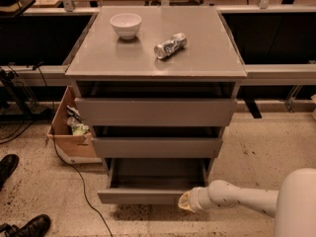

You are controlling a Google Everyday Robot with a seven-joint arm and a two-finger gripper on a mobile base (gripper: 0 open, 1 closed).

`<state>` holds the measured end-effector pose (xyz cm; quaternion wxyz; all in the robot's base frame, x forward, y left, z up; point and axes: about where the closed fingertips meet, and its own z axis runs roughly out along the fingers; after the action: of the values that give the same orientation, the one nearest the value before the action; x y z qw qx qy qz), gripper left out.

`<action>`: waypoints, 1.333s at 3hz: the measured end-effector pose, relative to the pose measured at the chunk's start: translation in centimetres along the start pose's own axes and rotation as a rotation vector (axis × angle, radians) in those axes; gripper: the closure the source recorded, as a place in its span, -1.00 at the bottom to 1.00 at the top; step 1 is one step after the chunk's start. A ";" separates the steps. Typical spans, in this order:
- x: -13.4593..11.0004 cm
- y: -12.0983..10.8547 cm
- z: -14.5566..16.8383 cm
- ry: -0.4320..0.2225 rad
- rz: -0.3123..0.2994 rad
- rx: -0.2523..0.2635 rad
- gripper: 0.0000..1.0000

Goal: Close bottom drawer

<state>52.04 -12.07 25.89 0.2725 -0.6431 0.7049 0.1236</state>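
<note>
The bottom drawer (143,195) is a grey handleless tray pulled out from the base of the grey cabinet (157,63); its flat front panel faces me and the tray looks empty. My gripper (184,201) is at the end of the white arm, low on the right, pressed against the right end of the drawer's front panel. The two drawers above, the top one (155,111) and the middle one (157,147), stick out a little.
A white bowl (125,24) and a crushed silver can (170,45) lie on the cabinet top. A cardboard box (69,132) with rubbish stands left of the cabinet, with a cable on the floor. Black shoes (29,226) show at the bottom left. Benches run behind.
</note>
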 end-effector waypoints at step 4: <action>6.8 -5.4 9.4 -0.113 -0.040 0.126 1.00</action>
<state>59.26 -13.59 15.48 0.3541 -0.6306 0.6819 0.1098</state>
